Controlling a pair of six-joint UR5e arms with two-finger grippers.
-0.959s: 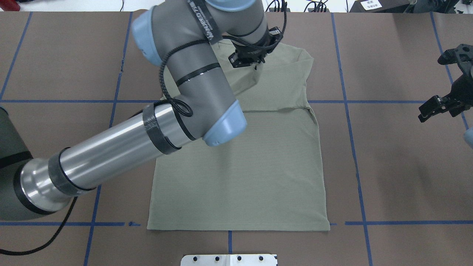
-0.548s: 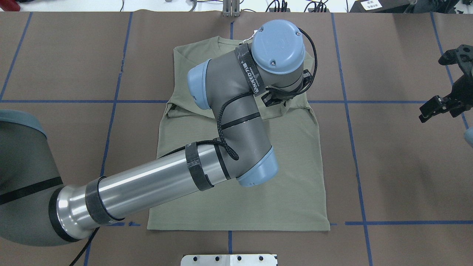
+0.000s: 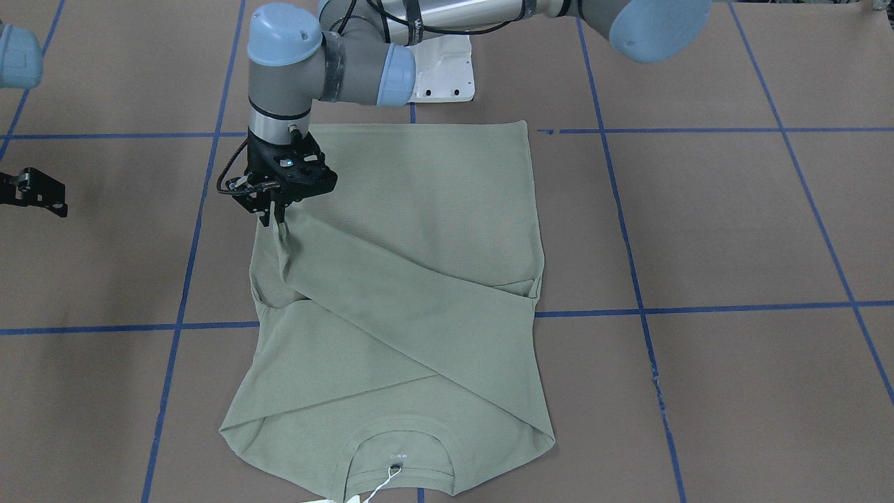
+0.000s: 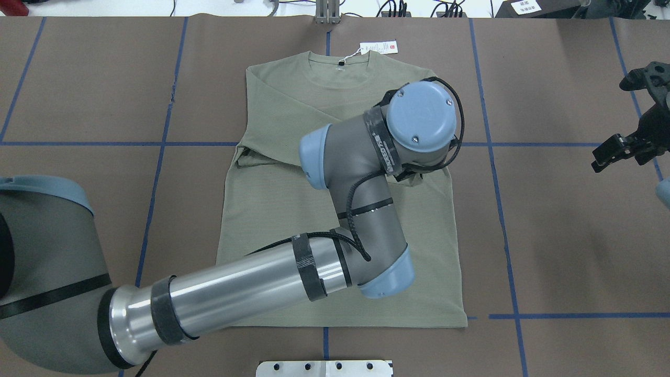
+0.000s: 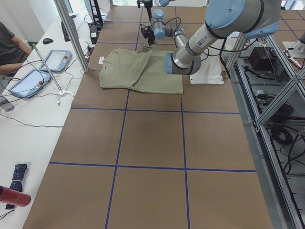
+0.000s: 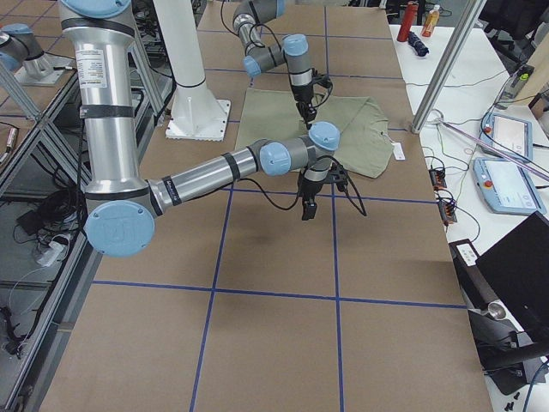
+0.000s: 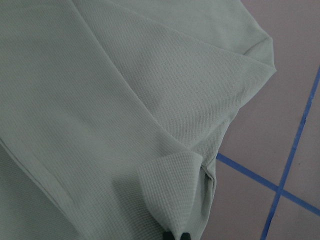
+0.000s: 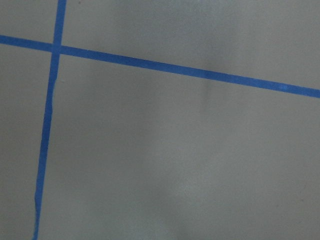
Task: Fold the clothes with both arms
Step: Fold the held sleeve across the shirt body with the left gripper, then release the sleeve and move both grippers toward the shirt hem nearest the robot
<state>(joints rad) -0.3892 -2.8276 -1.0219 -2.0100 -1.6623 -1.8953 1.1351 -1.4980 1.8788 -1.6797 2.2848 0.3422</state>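
the black two-finger left gripper (image 3: 271, 215) is just starting to open on the ribbed cuff (image 7: 170, 194) of a sleeve, letting go of it just above the cloth at the shirt's right-hand edge, partway down the body. from there the long sleeve (image 3: 391, 293) runs slantwise across the body to the opposite shoulder. the sage-green long-sleeved knit shirt (image 4: 272, 209) lies flat in the middle of the brown table (image 4: 549, 235), its round ribbed collar (image 3: 399, 425) at the far side from the robot and its hem nearest the white base plate (image 4: 324, 368). a white hang tag with a red mark (image 4: 378, 47) lies just beyond the collar. the grey-and-silver left arm (image 4: 235, 293) reaches across the lower part of the shirt. the black right gripper (image 4: 607, 153) hangs well apart, over bare table crossed by blue tape lines (image 4: 544, 144); it holds nothing, and how wide it stands i cannot tell.
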